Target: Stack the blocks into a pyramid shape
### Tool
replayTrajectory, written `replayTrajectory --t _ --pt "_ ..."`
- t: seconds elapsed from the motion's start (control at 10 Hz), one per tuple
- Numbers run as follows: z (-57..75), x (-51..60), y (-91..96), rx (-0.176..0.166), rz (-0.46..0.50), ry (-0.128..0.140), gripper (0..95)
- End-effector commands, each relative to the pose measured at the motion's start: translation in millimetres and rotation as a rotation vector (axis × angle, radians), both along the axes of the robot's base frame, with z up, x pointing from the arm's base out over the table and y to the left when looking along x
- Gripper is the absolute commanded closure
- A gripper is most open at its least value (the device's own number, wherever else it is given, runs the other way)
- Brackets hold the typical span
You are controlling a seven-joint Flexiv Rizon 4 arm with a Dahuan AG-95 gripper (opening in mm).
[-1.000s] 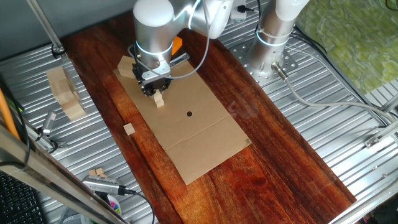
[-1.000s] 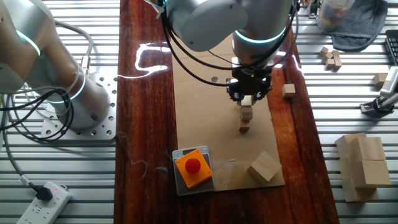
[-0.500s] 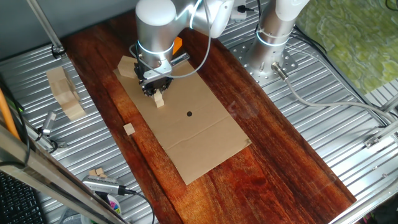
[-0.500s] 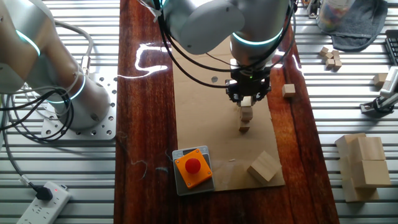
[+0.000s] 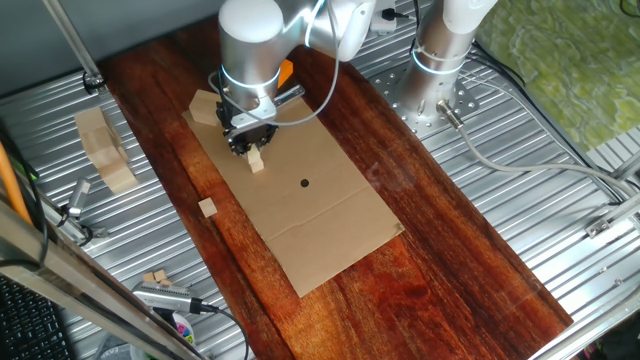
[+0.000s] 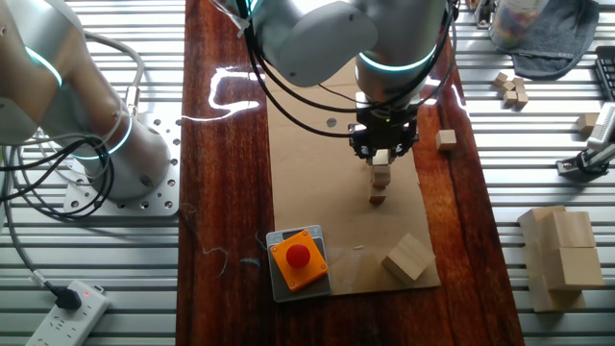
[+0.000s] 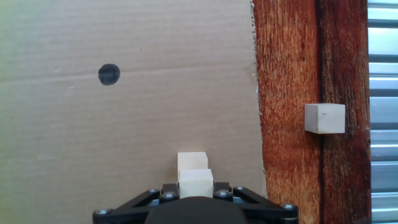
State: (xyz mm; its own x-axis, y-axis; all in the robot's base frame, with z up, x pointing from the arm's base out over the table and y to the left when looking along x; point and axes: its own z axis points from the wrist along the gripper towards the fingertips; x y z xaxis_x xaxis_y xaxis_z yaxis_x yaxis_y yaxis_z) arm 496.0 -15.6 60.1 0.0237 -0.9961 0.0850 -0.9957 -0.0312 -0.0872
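My gripper (image 6: 382,147) is shut on a small pale wooden block (image 7: 195,179) and holds it above the cardboard sheet (image 6: 307,163). Just under it in the other fixed view stand two more small blocks, one (image 6: 381,176) nearer the gripper and one (image 6: 378,197) beyond it. The hand view shows one block (image 7: 192,160) on the cardboard just ahead of the gripper (image 7: 195,189). In one fixed view the gripper (image 5: 250,143) hangs over a block (image 5: 256,161). A loose block (image 7: 324,118) lies on the dark wood to the right; it also shows in both fixed views (image 6: 446,140) (image 5: 207,207).
A larger faceted wood chunk (image 6: 408,258) and an orange box with a red button (image 6: 298,258) sit at the cardboard's end. Big wooden slab pieces (image 6: 560,258) and more small blocks (image 6: 512,88) lie on the metal surround. A black dot (image 7: 109,73) marks the cardboard.
The gripper has shifted only very slightly with the block still in it. The blocks on the cardboard and the loose block have not moved.
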Motion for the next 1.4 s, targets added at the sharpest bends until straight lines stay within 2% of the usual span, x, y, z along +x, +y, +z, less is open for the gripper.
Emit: replayTrajectory --t 0.1,0.7,0.8,1.4 --pt "-0.7 -0.7 -0.4 0.000 0.002 -0.001 95.0" --pt "-1.1 -1.1 -0.6 -0.010 0.026 -0.005 95.0" --pt "-1.1 -1.1 -0.6 -0.011 0.029 -0.007 76.0" --pt "-1.1 -1.1 -0.7 -0.013 0.033 -0.013 76.0"
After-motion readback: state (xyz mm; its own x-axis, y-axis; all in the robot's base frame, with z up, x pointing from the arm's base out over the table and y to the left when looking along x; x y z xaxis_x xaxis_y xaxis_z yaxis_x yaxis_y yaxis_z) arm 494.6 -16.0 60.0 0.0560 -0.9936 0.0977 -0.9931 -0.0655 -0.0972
